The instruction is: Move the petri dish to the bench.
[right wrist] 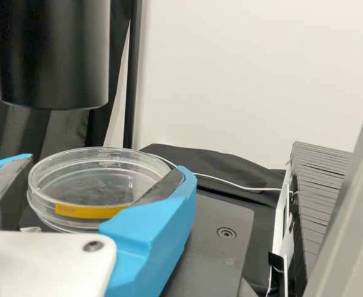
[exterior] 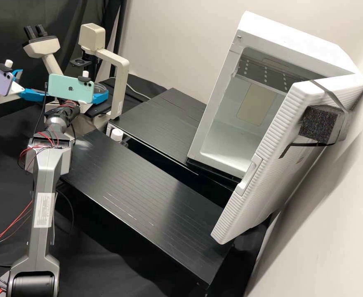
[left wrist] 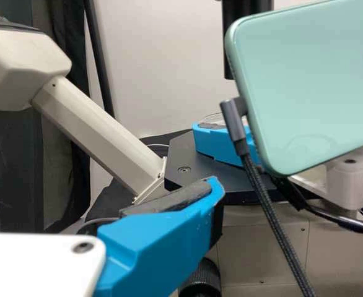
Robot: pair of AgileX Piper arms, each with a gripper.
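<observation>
In the high view, my right gripper (exterior: 100,98) is at the microscope stage, below the mint phone, with the clear petri dish (exterior: 100,88) at its fingers. The right wrist view has the petri dish (right wrist: 98,185), marked with a yellow label, clasped between the two pads of my right gripper (right wrist: 106,176). Whether the dish rests on the stage I cannot tell. My left gripper (exterior: 34,84) stands open and empty left of the microscope, apart from the dish. One blue finger of my left gripper (left wrist: 163,238) shows up close in the left wrist view. The black bench (exterior: 128,177) lies right of the arm.
The microscope (exterior: 114,62) rises around the right gripper, its black objective (right wrist: 51,55) above the dish. An incubator (exterior: 218,107) stands at the right with its door (exterior: 268,144) open. A second black platform (exterior: 165,119) lies behind the bench, beside a white knob (exterior: 116,134).
</observation>
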